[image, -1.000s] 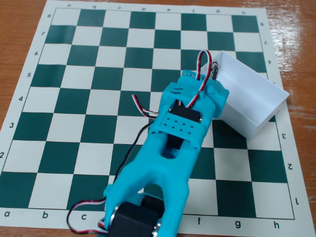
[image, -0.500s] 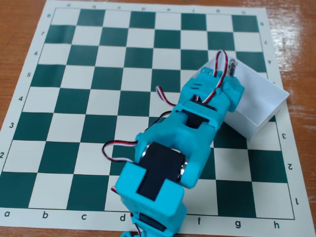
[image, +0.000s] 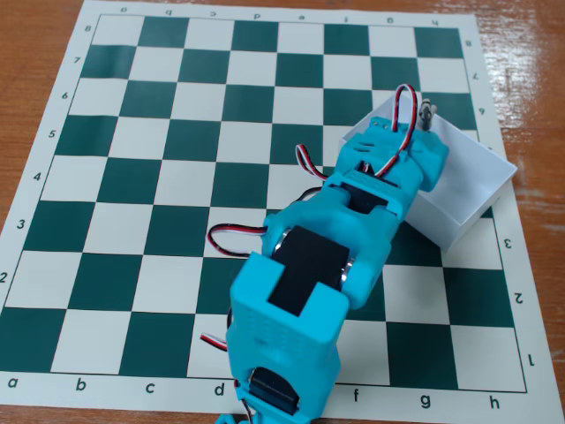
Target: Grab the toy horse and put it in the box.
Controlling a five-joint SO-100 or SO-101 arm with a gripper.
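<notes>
In the fixed view my turquoise arm reaches from the bottom edge up to the right. Its gripper [image: 422,134] hangs over the far left part of the white box [image: 472,185], which sits on the right side of the chessboard. The toy horse [image: 426,116], a tiny grey figurine, sticks out at the gripper's tip above the box's inside. The wrist covers the fingers, but the gripper looks shut on the horse. The arm also hides the middle of the near left side of the box.
A green-and-white chessboard mat [image: 177,177] covers most of the wooden table [image: 26,53]. Red, white and black cables [image: 305,163] loop off the arm's left side. The box stands askew near the mat's right edge.
The arm has swung right and stretched forward. The gripper has carried the toy horse from the box's left corner to above its inside.
</notes>
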